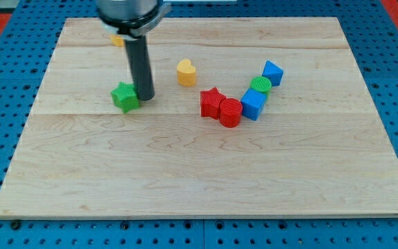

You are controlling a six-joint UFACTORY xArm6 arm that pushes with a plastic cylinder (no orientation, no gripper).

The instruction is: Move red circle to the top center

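The red circle (230,112) is a short red cylinder near the middle of the wooden board (199,173), touching the red star (212,102) on its left and the blue block (253,104) on its right. My tip (144,97) rests on the board well to the view's left of the red circle, right beside the green star (125,96).
A yellow heart (186,72) lies between my tip and the red blocks, toward the view's top. A green circle (260,85) and a second blue block (273,72) sit up-right of the red circle. A yellow block (118,41) peeks out behind the rod at the top left.
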